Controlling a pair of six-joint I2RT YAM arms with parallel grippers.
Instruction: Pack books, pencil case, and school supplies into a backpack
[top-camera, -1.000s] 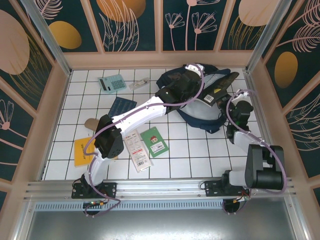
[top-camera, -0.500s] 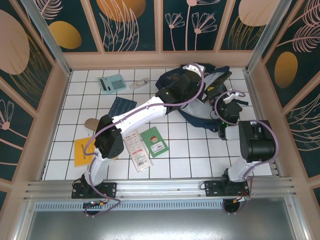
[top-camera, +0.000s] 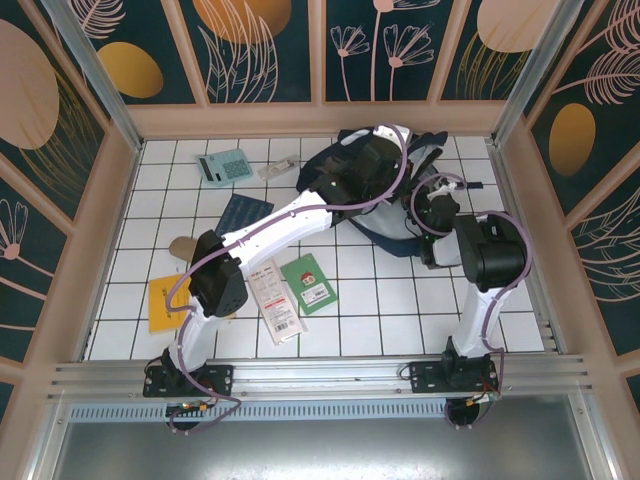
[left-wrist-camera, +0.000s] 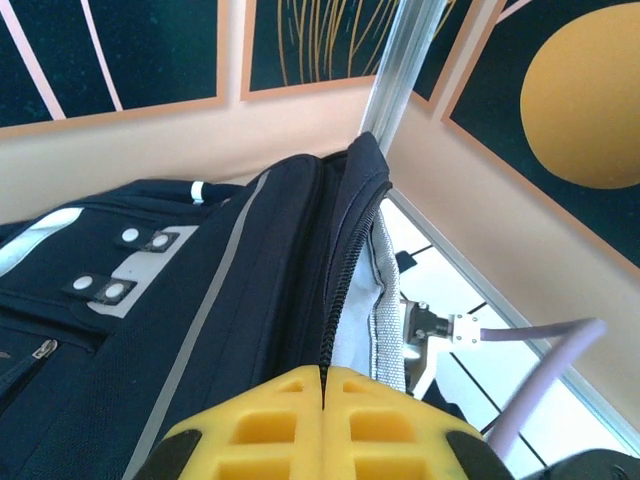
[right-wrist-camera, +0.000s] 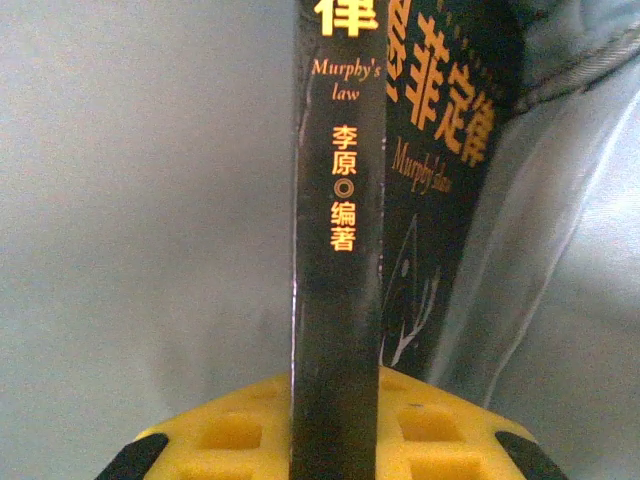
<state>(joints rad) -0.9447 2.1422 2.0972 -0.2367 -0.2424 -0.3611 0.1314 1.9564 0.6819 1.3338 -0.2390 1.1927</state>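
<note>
Seen from above, a navy backpack (top-camera: 395, 235) lies at the upper right of a white tiled worktop (top-camera: 380, 310), with both arms reaching to it. The left arm's yellow fingers (left-wrist-camera: 250, 430) are pressed together on the backpack's zip edge. The right arm's fingers (right-wrist-camera: 230, 435) are clamped on a black book (right-wrist-camera: 335, 200) with gold print, held upright against pale lining. A teal calculator (top-camera: 225, 166), a dark blue book (top-camera: 245, 212), a green book (top-camera: 309, 283) and a white-and-red pack (top-camera: 275, 300) lie to the left.
</note>
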